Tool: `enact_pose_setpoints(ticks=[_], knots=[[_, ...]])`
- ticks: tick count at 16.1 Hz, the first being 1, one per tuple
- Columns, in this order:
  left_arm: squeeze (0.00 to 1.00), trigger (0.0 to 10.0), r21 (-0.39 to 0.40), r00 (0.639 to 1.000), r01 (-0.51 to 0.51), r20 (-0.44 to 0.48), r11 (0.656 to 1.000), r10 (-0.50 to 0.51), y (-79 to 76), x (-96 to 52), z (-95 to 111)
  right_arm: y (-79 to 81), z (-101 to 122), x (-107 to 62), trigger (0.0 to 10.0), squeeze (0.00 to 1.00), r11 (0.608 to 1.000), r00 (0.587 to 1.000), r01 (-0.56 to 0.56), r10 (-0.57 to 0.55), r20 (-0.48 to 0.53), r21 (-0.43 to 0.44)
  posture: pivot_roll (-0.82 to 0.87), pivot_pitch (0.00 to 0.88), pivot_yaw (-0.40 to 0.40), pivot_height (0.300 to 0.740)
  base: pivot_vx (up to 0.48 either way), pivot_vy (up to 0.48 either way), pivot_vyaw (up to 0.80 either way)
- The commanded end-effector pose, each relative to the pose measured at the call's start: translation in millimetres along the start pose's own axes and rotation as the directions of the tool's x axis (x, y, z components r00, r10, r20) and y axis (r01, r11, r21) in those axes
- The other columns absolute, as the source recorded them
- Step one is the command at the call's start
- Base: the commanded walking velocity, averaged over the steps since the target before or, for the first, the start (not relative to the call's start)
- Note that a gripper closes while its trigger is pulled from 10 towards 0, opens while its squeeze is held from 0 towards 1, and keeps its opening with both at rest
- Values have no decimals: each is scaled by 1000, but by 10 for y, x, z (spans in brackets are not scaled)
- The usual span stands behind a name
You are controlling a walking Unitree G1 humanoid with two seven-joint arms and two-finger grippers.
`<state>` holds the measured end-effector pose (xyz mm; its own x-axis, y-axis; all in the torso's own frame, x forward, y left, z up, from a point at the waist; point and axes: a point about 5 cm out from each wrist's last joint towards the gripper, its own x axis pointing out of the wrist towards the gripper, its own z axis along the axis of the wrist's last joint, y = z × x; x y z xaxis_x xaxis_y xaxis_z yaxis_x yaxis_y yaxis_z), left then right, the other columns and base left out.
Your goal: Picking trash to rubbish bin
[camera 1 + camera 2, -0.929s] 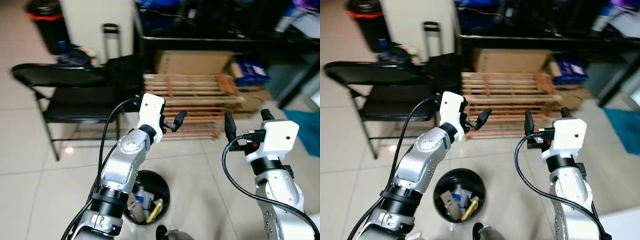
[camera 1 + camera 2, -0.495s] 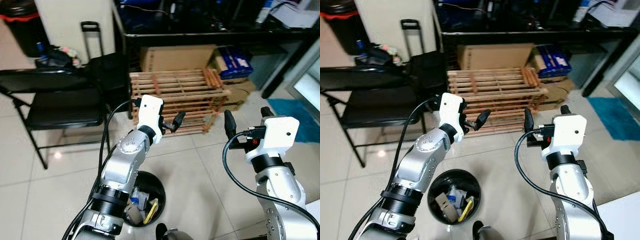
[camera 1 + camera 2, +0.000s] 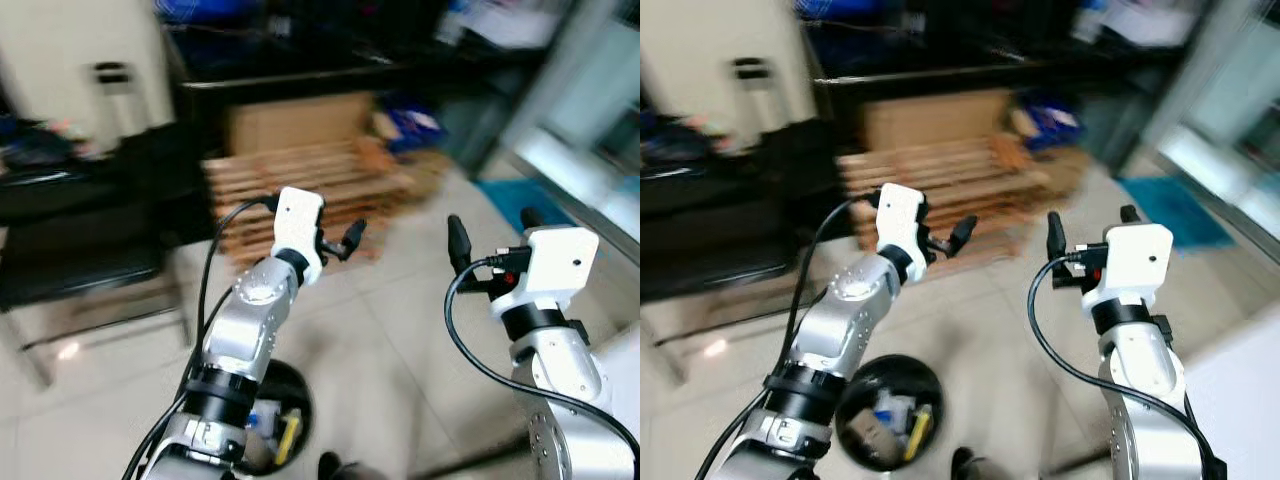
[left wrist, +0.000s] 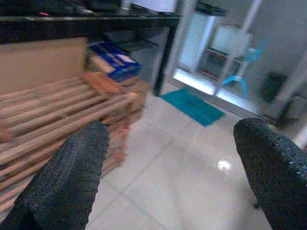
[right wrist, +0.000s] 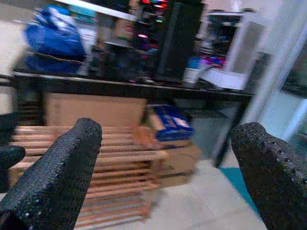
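Round black rubbish bin (image 3: 880, 412) holding mixed trash, on pale tiled floor (image 3: 1000, 330) well below left gripper (image 3: 340, 243) and right gripper (image 3: 490, 240), both spread wide, empty.

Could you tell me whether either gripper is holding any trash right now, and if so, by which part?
Nothing is held. The left gripper and the right gripper are both open with only floor and background between their fingers, raised above the rubbish bin.
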<state>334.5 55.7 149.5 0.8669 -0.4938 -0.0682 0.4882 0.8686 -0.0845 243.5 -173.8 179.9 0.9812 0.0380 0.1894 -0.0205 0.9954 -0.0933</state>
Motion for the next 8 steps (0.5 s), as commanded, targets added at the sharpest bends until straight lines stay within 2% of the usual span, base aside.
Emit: enact_pose_setpoints(ticks=[1, 8], knots=[[0, 10000, -7, 1000, 17, 0, 1000, -17, -58, 24, 6, -38, 26, -2, 10000, 0, 1000, 1000, 12, -12, 6, -1, 144, 52, -93, 740, 0, 0, -575], [0, 10000, 4, 1000, 20, -6, 1000, -20, -59, 19, -12, -17, 28, 9, 10000, 0, 1000, 1000, 7, -7, 6, 6, 149, 56, -93, 740, 0, 0, -784]])
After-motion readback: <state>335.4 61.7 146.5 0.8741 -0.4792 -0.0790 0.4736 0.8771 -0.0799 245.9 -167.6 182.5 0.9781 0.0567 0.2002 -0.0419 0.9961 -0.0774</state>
